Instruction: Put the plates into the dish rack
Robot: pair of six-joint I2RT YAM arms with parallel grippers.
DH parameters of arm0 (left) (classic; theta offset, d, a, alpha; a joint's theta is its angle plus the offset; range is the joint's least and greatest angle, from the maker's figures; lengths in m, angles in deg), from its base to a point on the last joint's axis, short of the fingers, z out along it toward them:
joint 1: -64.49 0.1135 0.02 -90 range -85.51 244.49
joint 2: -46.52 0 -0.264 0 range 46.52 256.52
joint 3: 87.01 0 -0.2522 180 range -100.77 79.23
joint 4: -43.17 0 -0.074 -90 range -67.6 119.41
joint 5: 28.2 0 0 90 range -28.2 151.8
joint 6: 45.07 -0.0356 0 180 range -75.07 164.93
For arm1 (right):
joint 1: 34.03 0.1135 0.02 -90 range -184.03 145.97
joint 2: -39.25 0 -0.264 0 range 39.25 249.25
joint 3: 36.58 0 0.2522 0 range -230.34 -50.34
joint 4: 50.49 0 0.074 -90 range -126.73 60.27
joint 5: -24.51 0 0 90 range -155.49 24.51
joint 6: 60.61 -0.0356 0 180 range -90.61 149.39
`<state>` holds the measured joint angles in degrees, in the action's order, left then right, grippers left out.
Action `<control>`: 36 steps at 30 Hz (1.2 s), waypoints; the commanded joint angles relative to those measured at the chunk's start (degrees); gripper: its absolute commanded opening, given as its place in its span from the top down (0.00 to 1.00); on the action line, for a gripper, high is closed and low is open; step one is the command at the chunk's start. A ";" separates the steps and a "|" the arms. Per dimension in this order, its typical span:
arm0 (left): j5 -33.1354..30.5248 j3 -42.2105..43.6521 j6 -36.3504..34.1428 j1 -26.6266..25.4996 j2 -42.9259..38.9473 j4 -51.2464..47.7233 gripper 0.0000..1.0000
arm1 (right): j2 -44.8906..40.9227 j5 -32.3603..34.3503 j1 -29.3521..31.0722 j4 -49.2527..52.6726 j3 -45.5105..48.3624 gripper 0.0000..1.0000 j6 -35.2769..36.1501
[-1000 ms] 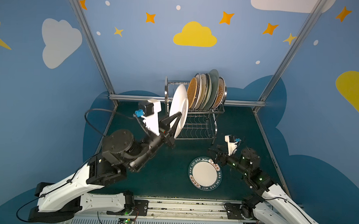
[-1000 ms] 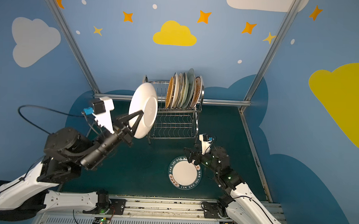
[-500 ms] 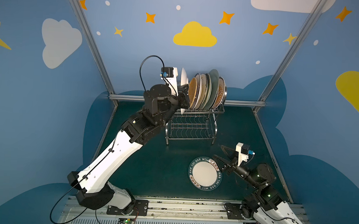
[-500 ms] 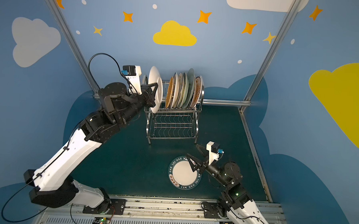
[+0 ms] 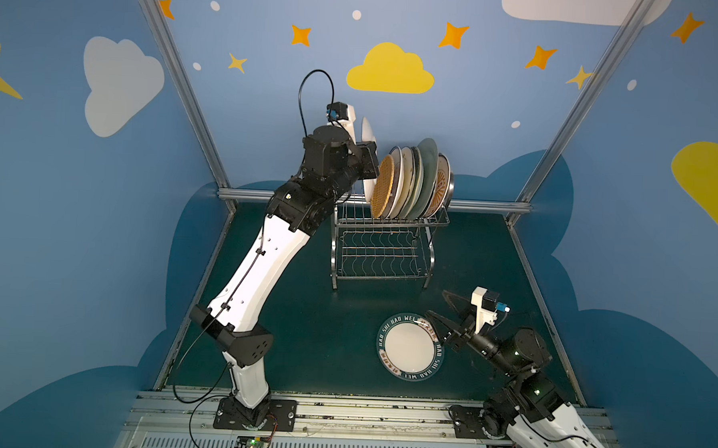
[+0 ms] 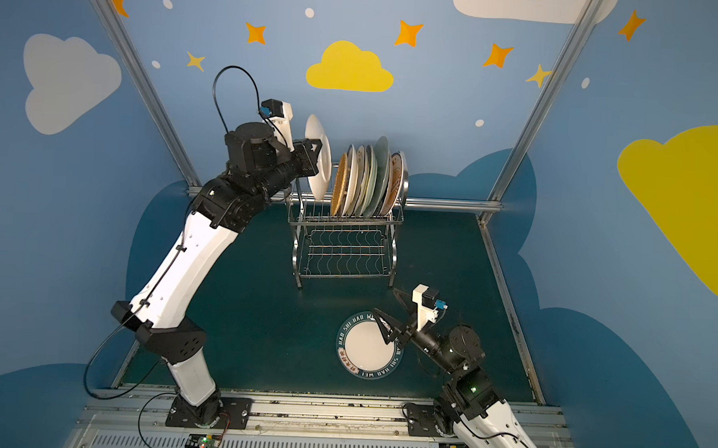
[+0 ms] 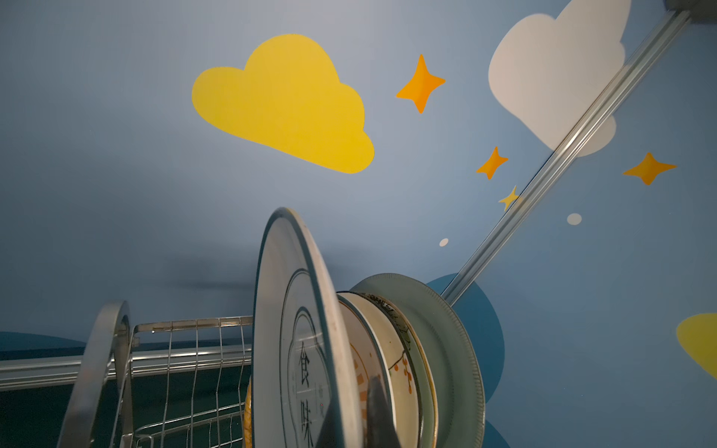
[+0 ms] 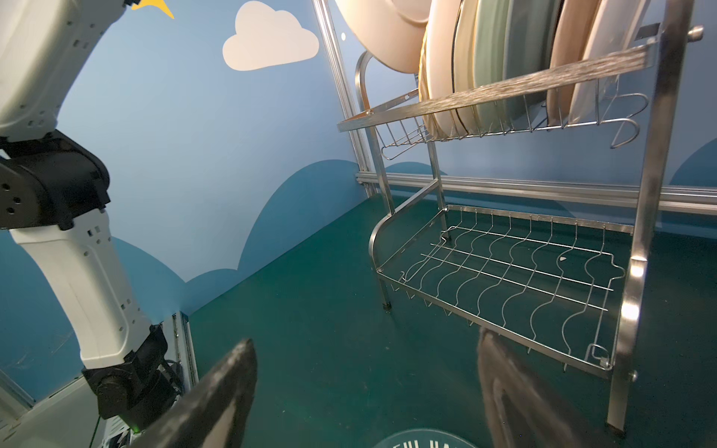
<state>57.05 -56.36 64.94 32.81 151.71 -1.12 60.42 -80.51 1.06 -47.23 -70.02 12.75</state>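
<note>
A white plate (image 6: 316,127) stands on edge just above the upper tier of the dish rack (image 6: 345,221), at the rack's left end, close beside the row of plates (image 5: 409,181) standing in the slots. The left claw (image 6: 313,160) is closed tight on its rim. In front of the rack a teal lettered plate (image 5: 409,346) lies flat on the counter (image 5: 303,314). The right claw (image 5: 436,303) hangs over its edge, jaws wide apart, holding nothing.
</note>
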 commanded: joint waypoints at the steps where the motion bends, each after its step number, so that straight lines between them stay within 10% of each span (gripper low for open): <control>1: 1.83 -4.77 -0.23 0.63 1.94 -0.72 0.96 | 0.18 0.14 0.33 -1.54 -0.26 0.13 0.22; 36: 3.35 -7.10 -0.76 2.68 10.22 -6.27 0.96 | 2.66 -0.37 0.33 -0.59 -1.24 0.13 -0.90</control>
<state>59.58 -64.09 64.70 35.48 162.24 -9.84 63.15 -80.58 1.06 -47.21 -70.02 12.25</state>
